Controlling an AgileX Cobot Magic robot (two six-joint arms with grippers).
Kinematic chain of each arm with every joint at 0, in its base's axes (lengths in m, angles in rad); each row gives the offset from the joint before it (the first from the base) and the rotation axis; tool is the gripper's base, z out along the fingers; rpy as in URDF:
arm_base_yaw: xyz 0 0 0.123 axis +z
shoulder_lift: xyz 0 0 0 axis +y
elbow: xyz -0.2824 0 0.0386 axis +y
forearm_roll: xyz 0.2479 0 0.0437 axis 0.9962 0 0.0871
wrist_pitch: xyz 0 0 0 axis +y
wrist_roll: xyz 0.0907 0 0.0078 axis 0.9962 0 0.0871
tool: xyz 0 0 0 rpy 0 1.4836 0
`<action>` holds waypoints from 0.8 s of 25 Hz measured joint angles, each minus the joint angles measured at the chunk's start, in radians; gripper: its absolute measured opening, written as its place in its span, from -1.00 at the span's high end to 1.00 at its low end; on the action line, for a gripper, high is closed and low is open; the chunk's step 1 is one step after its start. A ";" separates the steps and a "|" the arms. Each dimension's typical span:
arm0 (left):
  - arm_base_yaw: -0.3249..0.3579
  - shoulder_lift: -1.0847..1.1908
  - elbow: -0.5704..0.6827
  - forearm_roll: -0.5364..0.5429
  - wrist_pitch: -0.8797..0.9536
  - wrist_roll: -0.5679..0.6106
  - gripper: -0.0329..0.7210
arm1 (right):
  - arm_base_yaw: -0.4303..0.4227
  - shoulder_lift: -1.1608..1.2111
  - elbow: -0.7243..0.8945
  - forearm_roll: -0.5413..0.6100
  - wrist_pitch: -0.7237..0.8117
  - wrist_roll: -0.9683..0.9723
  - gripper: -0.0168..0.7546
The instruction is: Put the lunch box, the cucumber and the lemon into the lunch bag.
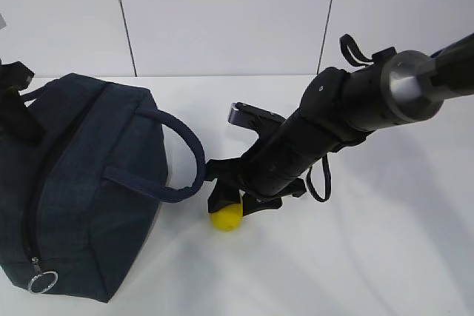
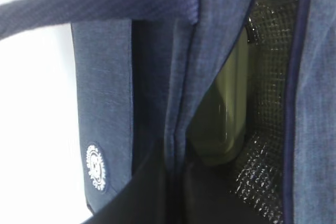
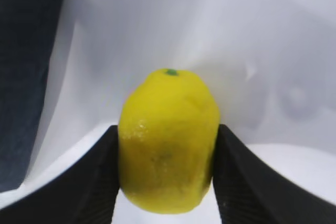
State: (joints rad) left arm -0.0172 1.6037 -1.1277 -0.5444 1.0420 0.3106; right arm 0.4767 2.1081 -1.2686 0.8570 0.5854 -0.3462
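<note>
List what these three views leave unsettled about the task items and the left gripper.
- Cucumber: in no view; possibly inside the lunch bag, whose fabric hides the interior.
- Lunch box: left wrist view shows only a strip through the opening.
- Left gripper: exterior view cuts it off at the edge.

The right arm [image 1: 333, 120] is matte black and built of round, tube-like segments. A thin black cable [image 1: 320, 179] loops loose under the forearm, and another short black loop [image 1: 354, 49] sticks up on the far side. The right gripper [image 1: 235, 199] has 2 broad black wedge-shaped fingers [image 3: 84, 182] with smooth, flat inner faces.
</note>
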 joint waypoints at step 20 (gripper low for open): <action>0.000 0.000 0.000 -0.197 0.049 0.055 0.92 | -0.058 -0.286 0.000 0.307 0.114 -0.295 0.01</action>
State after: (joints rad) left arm -0.0172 1.6037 -1.1277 -0.7413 1.0906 0.3654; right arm 0.4182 1.8217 -1.2686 1.1645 0.6995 -0.6408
